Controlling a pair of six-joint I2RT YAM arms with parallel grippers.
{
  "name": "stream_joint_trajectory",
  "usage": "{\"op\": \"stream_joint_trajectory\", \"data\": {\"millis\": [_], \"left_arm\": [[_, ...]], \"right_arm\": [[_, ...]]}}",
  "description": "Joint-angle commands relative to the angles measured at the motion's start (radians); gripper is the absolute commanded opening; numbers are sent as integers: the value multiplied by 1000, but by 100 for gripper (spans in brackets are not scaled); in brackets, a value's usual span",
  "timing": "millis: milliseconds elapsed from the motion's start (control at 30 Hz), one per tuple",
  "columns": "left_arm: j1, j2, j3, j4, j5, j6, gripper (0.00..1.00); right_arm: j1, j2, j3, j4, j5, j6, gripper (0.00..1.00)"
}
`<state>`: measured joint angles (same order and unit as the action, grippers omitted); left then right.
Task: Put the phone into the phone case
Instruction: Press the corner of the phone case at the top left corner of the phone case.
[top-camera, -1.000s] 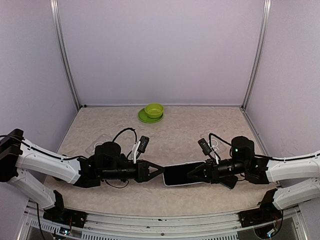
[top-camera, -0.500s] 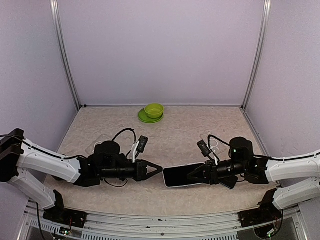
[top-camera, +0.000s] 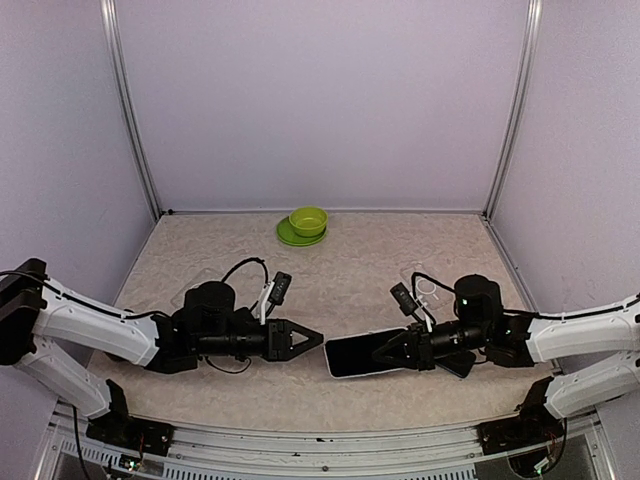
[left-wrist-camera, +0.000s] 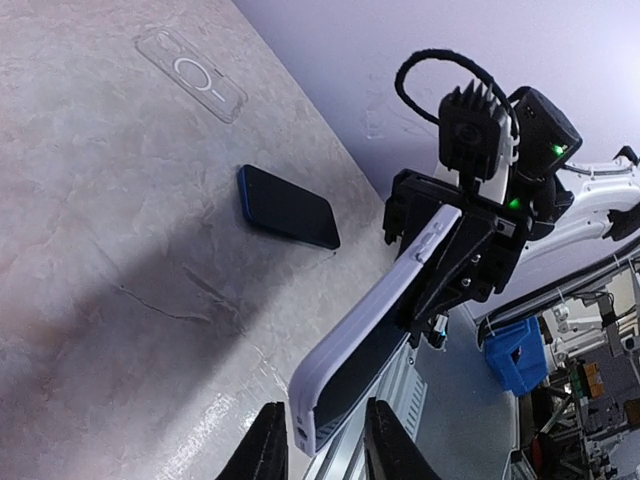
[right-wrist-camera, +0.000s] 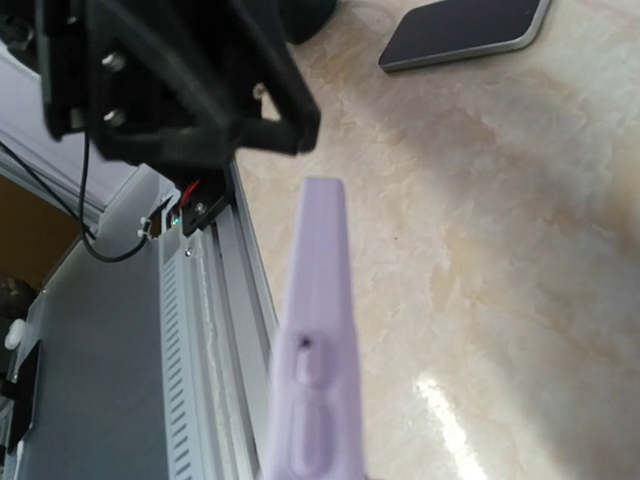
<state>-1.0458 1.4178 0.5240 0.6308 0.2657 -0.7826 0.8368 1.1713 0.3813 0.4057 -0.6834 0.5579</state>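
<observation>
My right gripper (top-camera: 382, 352) is shut on a phone in a lilac case (top-camera: 360, 355), dark screen facing the front, and holds it on its long edge well above the table. In the left wrist view the cased phone (left-wrist-camera: 375, 335) points at me, its free end between my left gripper's (left-wrist-camera: 325, 445) open fingertips with a gap on each side. In the top view my left gripper (top-camera: 318, 340) sits at the phone's left end. The right wrist view shows the lilac edge (right-wrist-camera: 318, 330) with its side buttons, and the left gripper's black fingers (right-wrist-camera: 200, 90) beyond it.
A dark blue phone (left-wrist-camera: 288, 207) and a clear case (left-wrist-camera: 192, 76) lie on the table near the right arm. Another dark phone (right-wrist-camera: 465, 30) lies near the left arm. A green bowl on a green plate (top-camera: 305, 225) stands at the back. The table's front rail (right-wrist-camera: 205, 330) runs just below the phone.
The right gripper has carried the cased phone slightly left and lower. The left arm has drawn back a little to the left, its fingers still open at the phone's end.
</observation>
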Motion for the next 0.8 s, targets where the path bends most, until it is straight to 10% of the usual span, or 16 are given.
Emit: {"op": "stream_joint_trajectory", "data": {"millis": [0, 767], "left_arm": [[-34, 36, 71, -43, -4, 42, 29], [-67, 12, 66, -106, -143, 58, 35]], "right_arm": [[8, 8, 48, 36, -26, -15, 0], [7, -15, 74, -6, 10, -19, 0]]}}
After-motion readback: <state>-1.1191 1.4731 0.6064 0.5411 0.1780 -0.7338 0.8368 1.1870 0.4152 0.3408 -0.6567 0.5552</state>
